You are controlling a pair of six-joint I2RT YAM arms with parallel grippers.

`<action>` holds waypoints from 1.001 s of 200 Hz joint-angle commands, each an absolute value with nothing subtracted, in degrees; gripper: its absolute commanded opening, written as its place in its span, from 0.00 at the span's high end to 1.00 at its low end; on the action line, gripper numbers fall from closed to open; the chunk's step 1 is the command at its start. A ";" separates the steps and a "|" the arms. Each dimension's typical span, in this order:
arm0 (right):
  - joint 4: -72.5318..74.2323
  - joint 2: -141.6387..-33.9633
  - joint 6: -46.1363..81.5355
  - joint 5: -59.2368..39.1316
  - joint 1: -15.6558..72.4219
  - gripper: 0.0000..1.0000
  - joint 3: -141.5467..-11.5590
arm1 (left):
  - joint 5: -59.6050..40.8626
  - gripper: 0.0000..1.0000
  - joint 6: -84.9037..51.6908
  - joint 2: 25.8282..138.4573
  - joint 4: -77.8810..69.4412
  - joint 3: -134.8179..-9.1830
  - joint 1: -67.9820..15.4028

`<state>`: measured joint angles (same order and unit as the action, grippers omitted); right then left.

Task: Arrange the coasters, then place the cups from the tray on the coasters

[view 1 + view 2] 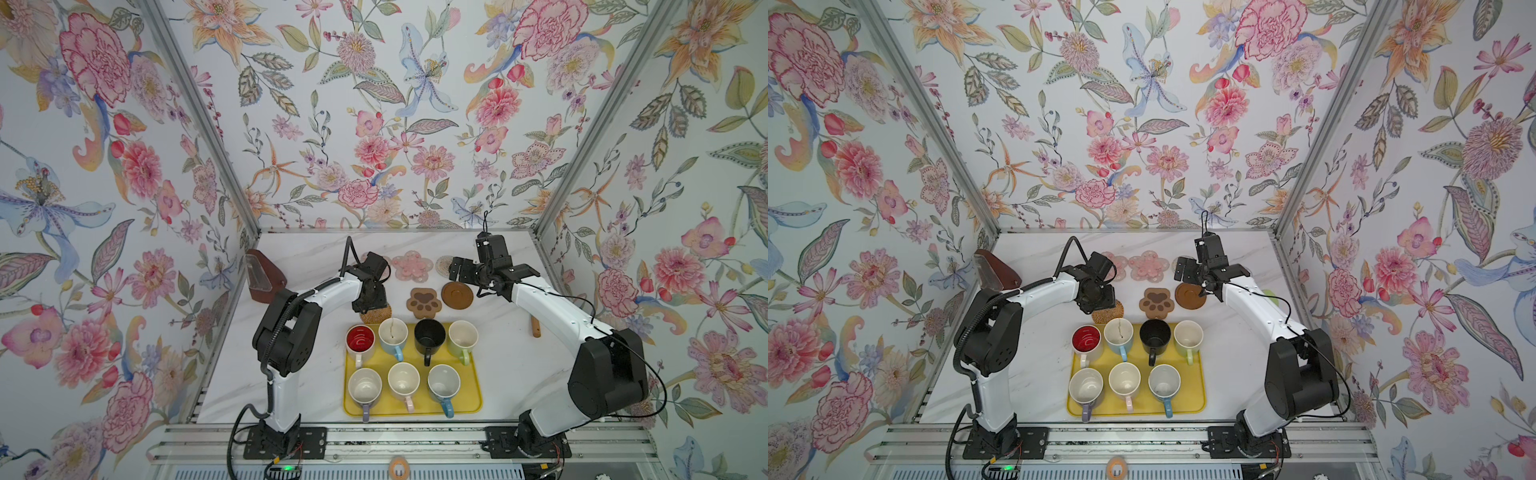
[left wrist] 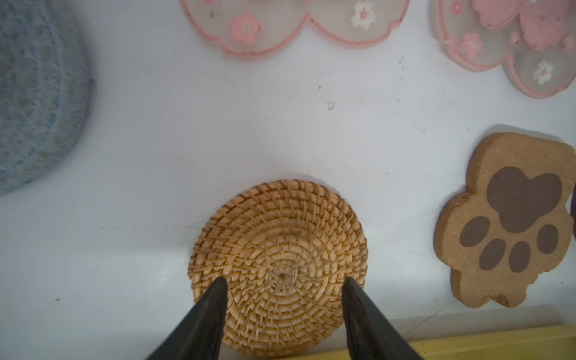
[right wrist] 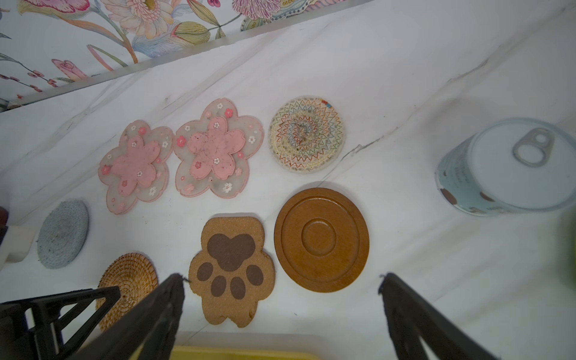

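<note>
- Coasters point(image 1: 412, 266): I counted seven, all lying flat on the white table point(image 1: 519, 374) beyond the far edge of the yellow tray point(image 1: 471, 390).
- In the row nearest the tray were the rattan coaster point(image 3: 127, 280), just beside its far left corner, then the paw coaster point(image 3: 232, 268) and the dark wooden coaster point(image 3: 321, 240).
- Farther from the tray lay the grey woven coaster point(image 3: 64, 233), two pink flower coasters point(image 3: 135, 168) edge to edge, and the pale woven coaster point(image 3: 307, 134).
- Cups point(image 1: 430, 334): seven stood upright on the tray, four along its far side and three along its near side. Their handles pointed toward the tray's near edge.
- Writing: a small white-blue can point(image 3: 511, 168) with a ring-pull lid stood off past the tray's far right. Its label print was too blurred to read.
- The left gripper point(image 2: 285, 280) was over the rattan coaster with its jaws apart, one tip on each side of the coaster's centre. I could not tell whether they touched it.
- The right gripper point(image 3: 280, 277) hung above the paw and wooden coasters with its jaws wide apart and nothing between them.
</note>
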<state>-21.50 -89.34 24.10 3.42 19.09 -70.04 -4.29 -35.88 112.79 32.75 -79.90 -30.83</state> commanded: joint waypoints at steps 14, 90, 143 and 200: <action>-20.86 -88.15 24.77 2.76 18.55 0.01 -69.45 | -4.40 0.43 -36.08 115.03 35.59 -82.57 -31.28; -20.83 -87.76 24.74 2.90 18.30 0.01 -69.04 | -2.78 0.53 -36.08 118.62 38.09 -85.42 -31.07; -20.83 -87.41 24.78 2.88 18.00 0.01 -68.56 | -2.36 0.54 -36.21 120.27 37.63 -86.72 -29.72; -20.83 -87.50 24.77 2.90 17.81 0.01 -68.20 | -2.96 0.55 -37.05 122.42 36.22 -88.63 -28.11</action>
<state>-21.15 -88.82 24.10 3.22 18.22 -69.17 -3.70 -36.07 119.68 35.90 -87.26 -29.36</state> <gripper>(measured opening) 0.992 0.451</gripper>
